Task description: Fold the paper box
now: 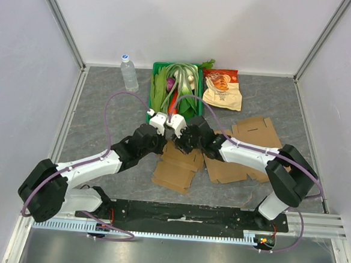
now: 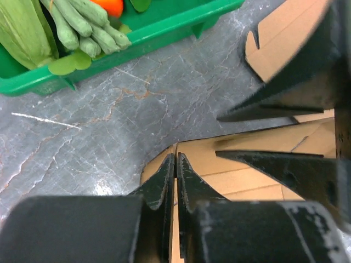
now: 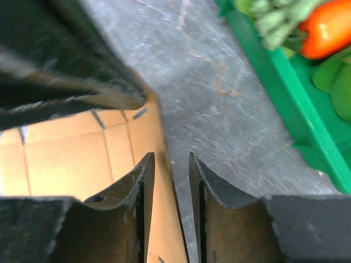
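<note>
**Paper box** [image 1: 176, 167]: brown cardboard, its far end held up off the table. The rest lies on the grey marbled table [image 1: 99, 108], near the middle, just in front of the green tray [image 1: 158, 65]. Both arms reach in over its far edge.

**Left gripper** [image 2: 174, 159]: jaws pressed together, only a hairline slit between them. Tips sit at the far corner of the box [image 2: 252, 137]. A thin tan strip shows in the slit, so the jaws appear to pinch the cardboard edge there. The right wrist view shows the same dark fingers touching that corner.

**Right gripper** [image 3: 171, 159]: jaws a little apart. The long edge of the box [image 3: 66, 159] runs up through the gap. The left finger [image 3: 140, 181] lies over the cardboard, the right finger [image 3: 203, 183] over bare table. No clamping is visible. The tips are just beside those of the left gripper.

**Second cardboard sheet** [image 1: 257, 132]: flat, to the right of the box, partly under the right arm.

**Green tray, contents**: long green stalks, green pods and a red-orange vegetable [image 3: 323, 30].

**Water bottle** [image 1: 129, 73]: clear, upright, just left of the tray.

**Snack bag** [image 1: 222, 89]: lying flat, just right of the tray.
</note>
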Robot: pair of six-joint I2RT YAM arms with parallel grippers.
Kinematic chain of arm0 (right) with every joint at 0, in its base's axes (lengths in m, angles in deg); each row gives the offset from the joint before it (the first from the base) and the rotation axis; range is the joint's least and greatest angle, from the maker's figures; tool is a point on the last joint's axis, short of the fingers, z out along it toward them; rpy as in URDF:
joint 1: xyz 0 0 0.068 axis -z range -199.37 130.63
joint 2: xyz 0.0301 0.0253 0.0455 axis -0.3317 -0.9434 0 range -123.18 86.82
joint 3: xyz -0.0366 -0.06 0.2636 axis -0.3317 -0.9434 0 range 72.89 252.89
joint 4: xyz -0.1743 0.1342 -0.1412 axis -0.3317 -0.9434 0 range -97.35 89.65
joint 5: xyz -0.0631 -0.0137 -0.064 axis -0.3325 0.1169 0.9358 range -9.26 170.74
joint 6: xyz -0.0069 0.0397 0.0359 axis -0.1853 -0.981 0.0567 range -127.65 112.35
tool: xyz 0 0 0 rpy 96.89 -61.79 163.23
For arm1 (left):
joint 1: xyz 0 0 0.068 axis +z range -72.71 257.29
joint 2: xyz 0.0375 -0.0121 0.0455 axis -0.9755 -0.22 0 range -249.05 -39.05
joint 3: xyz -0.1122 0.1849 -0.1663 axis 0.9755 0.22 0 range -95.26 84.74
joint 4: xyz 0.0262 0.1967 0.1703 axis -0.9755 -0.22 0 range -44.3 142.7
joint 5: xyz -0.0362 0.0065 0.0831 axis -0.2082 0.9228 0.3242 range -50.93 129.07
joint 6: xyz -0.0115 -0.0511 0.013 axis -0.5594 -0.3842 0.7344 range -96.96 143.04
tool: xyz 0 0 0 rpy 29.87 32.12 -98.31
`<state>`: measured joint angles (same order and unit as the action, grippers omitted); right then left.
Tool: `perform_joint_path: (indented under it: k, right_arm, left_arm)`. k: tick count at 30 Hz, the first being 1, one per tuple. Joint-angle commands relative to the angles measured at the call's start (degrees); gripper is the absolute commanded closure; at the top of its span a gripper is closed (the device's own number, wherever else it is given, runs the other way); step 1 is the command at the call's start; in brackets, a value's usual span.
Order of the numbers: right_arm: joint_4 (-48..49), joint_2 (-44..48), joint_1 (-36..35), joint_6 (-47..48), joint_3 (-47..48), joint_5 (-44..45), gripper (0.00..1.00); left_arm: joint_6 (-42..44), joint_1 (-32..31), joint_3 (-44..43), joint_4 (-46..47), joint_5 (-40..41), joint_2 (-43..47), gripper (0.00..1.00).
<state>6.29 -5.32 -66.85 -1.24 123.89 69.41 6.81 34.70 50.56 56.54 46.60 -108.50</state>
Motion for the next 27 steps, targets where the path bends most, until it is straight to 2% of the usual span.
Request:
perform_joint_path:
  k: [1, 3, 4, 7, 9, 10, 13, 15, 16, 17, 18, 19, 20, 27]
  right_arm:
    - [-17.94, -1.47, 0.11, -14.47, 12.00, 12.28, 0.51]
    - [-24.78, 2.20, 0.11, -22.37, 12.71, 15.54, 0.43]
    - [-26.04, 3.88, 0.02, -24.41, 12.28, 16.33, 0.30]
    - [-31.40, 10.74, 0.11, -33.64, 12.19, 24.15, 0.09]
    - [-34.39, 14.59, 0.11, -40.82, 12.89, 26.79, 0.04]
    - [-34.84, 15.92, 0.02, -49.83, 12.81, 27.67, 0.04]
    - [-34.15, 19.53, 0.37, -63.66, 11.84, 24.96, 0.05]
    - [-30.21, 21.20, 0.20, -70.71, 9.31, 22.51, 0.07]
    - [-27.67, 21.91, 0.29, -81.89, 7.29, 20.58, 0.09]
    - [-21.46, 22.87, 0.29, -88.00, 4.66, 20.13, 0.13]
    - [-16.79, 24.88, 0.29, -94.59, -2.24, 19.95, 0.20]
    - [-12.56, 25.42, 0.29, -99.88, -5.18, 20.38, 0.36]
    - [-7.91, 25.43, 0.20, -107.94, -7.21, 20.82, 0.42]
    - [-8.75, 20.25, -0.59, -116.01, -5.47, 27.32, 0.45]
  left_arm:
    - [4.80, -1.36, 0.16, 6.97, 7.23, 0.02, 0.95]
    - [5.24, -1.27, 0.95, 7.76, 8.11, 0.37, 0.97]
    - [5.33, -1.36, 1.12, 8.29, 8.29, 0.80, 0.98]
    - [4.63, -1.44, 2.00, 9.25, 8.47, 2.21, 0.98]
    - [4.10, -1.53, 3.14, 10.66, 8.55, 2.83, 0.98]
    - [4.01, -1.62, 3.41, 11.28, 8.73, 2.83, 0.98]
    - [3.92, -1.80, 3.32, 10.93, 10.40, 2.65, 0.98]
    - [3.66, -1.80, 4.02, 11.72, 10.84, 3.09, 0.98]
    - [3.66, -1.80, 4.46, 12.50, 11.01, 3.27, 0.98]
    - [3.49, -1.88, 5.25, 13.47, 11.36, 3.88, 0.98]
    - [3.48, -1.88, 5.52, 13.91, 12.15, 4.14, 0.98]
    - [3.40, -1.97, 5.87, 14.18, 12.42, 4.50, 0.98]
    - [3.48, -2.06, 6.57, 14.70, 12.68, 4.85, 0.98]
    - [3.84, -2.24, 8.86, 17.87, 14.18, 6.52, 0.98]
